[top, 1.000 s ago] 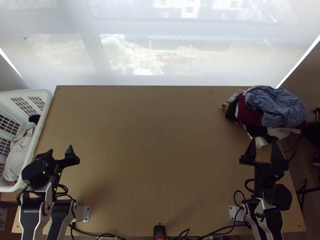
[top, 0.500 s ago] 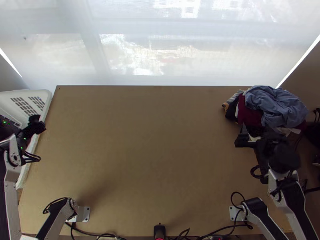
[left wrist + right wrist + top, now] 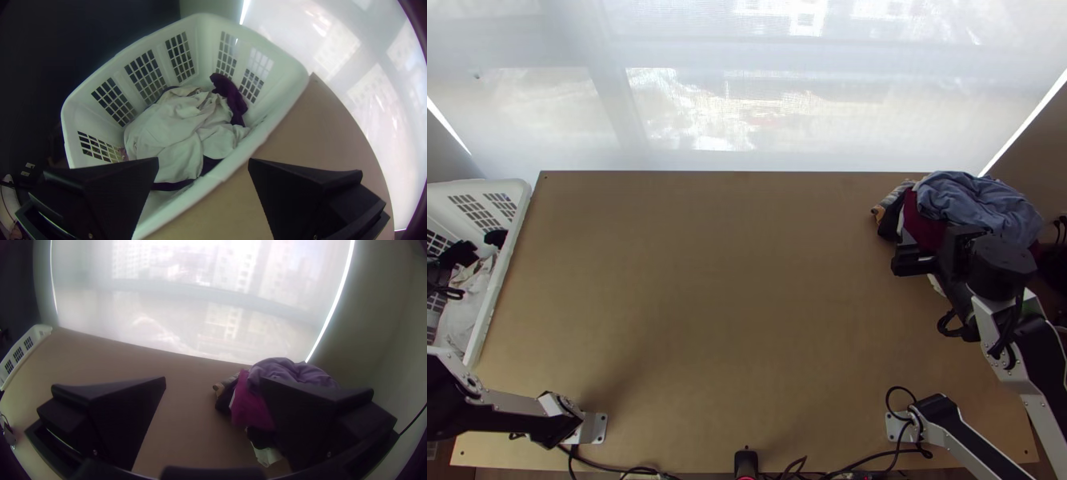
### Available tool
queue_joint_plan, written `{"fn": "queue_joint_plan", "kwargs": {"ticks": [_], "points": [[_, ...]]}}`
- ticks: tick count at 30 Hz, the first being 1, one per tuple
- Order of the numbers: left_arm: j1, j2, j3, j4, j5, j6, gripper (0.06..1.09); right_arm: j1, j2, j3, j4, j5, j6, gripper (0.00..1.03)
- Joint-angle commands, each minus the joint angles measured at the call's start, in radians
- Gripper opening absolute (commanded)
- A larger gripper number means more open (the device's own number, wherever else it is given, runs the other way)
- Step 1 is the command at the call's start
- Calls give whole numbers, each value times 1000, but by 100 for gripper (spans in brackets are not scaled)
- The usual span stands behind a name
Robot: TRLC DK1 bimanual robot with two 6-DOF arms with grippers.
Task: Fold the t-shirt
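Observation:
At the table's right side lies a bunched pile of clothes, blue-grey cloth on top and dark red cloth beside it; which piece is the t-shirt I cannot tell. My right gripper is over the pile's near side. In the right wrist view the right gripper is open, one finger in front of the pile, nothing held. My left gripper is over the white basket at far left. In its wrist view the left gripper stands open and empty, with bunched white cloth in the basket beyond.
Bare wooden table stretches between the arms. The basket stands along its left edge, a dark purple cloth inside. Cables run along the near edge, and a pale blind hangs behind the far edge.
The left arm has swung left from the table to over the basket. My right gripper has moved up the picture to the clothes pile. The clothes have not visibly moved.

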Motion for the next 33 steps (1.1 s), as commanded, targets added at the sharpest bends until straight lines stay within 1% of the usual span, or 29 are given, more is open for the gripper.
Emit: {"fn": "queue_joint_plan", "kwargs": {"ticks": [1,3,6,11,14,18,26,27,30,31,33], "points": [[108,352,138,88,7,72,104,24,28,54,-153,-14,-80,98],[118,440,201,101,7,78,104,41,28,56,-187,-14,-104,98],[127,579,296,115,-1,72,104,63,29,54,-217,-14,-118,98],[128,786,428,121,-67,54,104,67,46,53,-250,-14,-124,98],[128,891,492,122,-85,47,104,67,54,50,-277,-14,-129,98],[128,999,572,125,-96,47,104,67,63,44,-297,-14,-140,98],[122,1170,748,72,-122,72,103,66,112,51,-300,-14,-140,98],[121,1184,773,61,-130,72,101,66,117,54,-303,-14,-140,98],[124,1220,837,27,-134,72,83,63,127,59,-303,-14,-144,98],[125,1230,856,12,-134,70,73,61,132,57,-303,-14,-144,98],[127,1239,892,-17,-134,63,47,58,135,51,-299,-14,-144,98]]}}
